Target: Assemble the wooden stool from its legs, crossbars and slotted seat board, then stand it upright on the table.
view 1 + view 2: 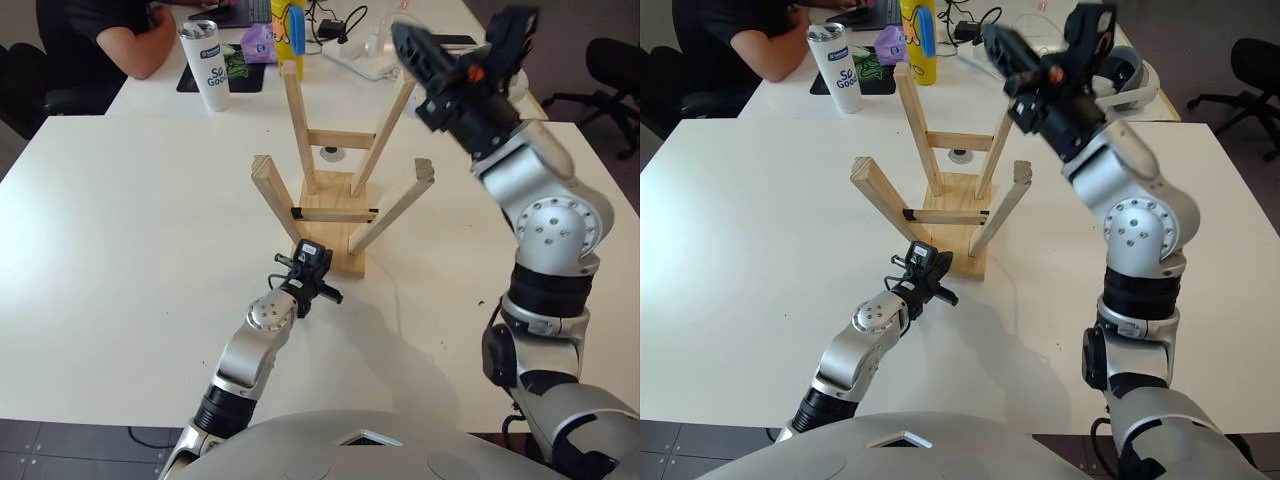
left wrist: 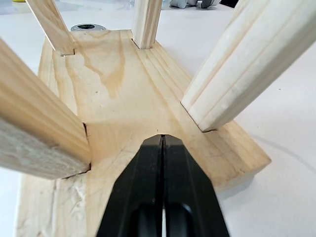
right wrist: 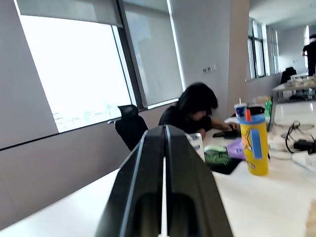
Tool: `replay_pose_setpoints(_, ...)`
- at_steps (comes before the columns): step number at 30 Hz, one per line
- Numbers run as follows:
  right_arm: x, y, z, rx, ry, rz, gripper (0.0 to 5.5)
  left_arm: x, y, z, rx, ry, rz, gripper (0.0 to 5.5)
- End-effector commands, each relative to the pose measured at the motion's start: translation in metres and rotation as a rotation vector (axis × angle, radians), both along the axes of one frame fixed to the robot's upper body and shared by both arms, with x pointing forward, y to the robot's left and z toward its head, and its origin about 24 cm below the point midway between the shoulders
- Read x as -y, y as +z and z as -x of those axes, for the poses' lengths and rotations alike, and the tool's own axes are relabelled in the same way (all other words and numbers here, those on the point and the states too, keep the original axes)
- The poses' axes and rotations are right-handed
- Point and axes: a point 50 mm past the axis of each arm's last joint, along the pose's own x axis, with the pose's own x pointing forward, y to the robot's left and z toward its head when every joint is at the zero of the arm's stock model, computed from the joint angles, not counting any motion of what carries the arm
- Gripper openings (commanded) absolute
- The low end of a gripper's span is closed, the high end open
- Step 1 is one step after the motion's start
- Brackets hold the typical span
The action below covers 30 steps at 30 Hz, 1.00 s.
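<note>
Left gripper [image 2: 162,142], fingers pressed together, tips over the near end of the seat [image 1: 340,240]. Stool [image 1: 335,195] rests inverted on the table [image 1: 120,220]. Right gripper [image 3: 165,131], likewise closed and empty, is raised near a far leg [image 1: 385,135].

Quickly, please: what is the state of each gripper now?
Left gripper: closed, holding nothing, tip at the seat.
Right gripper: closed, holding nothing, raised in the air.

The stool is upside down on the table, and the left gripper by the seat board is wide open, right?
No: the left gripper is shut, as the left wrist view shows. The rest holds: the stool is upside down on the table.
</note>
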Motion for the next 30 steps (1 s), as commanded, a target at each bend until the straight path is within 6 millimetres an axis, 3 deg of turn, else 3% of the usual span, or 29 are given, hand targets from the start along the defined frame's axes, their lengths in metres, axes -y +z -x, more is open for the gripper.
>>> replay_pose_setpoints(1,0.022,0.045,0.005,0.084,0.041,-0.184,0.00,-0.009,-0.033,0.018,-0.171,0.018,-0.069,0.01)
replay_pose_setpoints(6,0.035,0.062,0.020,0.123,0.110,-0.233,0.00,-0.014,-0.028,0.025,-0.159,0.025,-0.070,0.01)
replay_pose_setpoints(9,0.034,0.040,0.030,0.052,0.179,-0.141,0.00,-0.017,-0.028,0.031,-0.170,0.032,-0.074,0.01)
replay_pose_setpoints(10,0.027,0.015,0.036,-0.021,0.218,-0.041,0.00,-0.018,-0.028,0.033,-0.173,0.034,-0.075,0.01)
replay_pose_setpoints(11,0.017,-0.035,0.046,-0.160,0.248,0.165,0.00,-0.018,-0.027,0.034,-0.174,0.032,-0.075,0.01)
replay_pose_setpoints(12,0.011,-0.105,0.064,-0.409,0.289,0.425,0.00,-0.017,-0.025,0.035,-0.174,0.018,-0.075,0.01)
replay_pose_setpoints(13,0.018,-0.165,0.085,-0.609,0.263,0.643,0.00,-0.016,-0.023,0.035,-0.172,0.001,-0.076,0.01)
replay_pose_setpoints(14,0.023,-0.197,0.106,-0.741,0.272,0.731,0.00,-0.015,-0.022,0.034,-0.170,-0.020,-0.079,0.01)
replay_pose_setpoints(15,0.019,-0.198,0.105,-0.738,0.225,0.706,0.00,-0.016,-0.021,0.033,-0.168,-0.036,-0.087,0.01)
replay_pose_setpoints(18,-0.005,-0.138,0.068,-0.463,0.137,0.421,0.00,-0.018,-0.021,0.032,-0.166,-0.043,-0.099,0.01)
replay_pose_setpoints(20,-0.006,-0.109,0.053,-0.292,0.086,0.336,0.00,-0.018,-0.022,0.032,-0.172,-0.045,-0.101,0.01)
replay_pose_setpoints(22,-0.002,-0.092,0.043,-0.195,0.043,0.283,0.00,-0.018,-0.023,0.031,-0.177,-0.048,-0.103,0.01)
replay_pose_setpoints(26,0.021,-0.067,0.026,-0.149,-0.063,0.069,0.00,-0.020,-0.016,0.031,-0.135,-0.061,-0.091,0.01)
replay_pose_setpoints(30,0.055,-0.073,0.033,-0.220,-0.245,-0.054,0.00,-0.030,0.024,0.044,0.143,-0.156,-0.032,0.01)
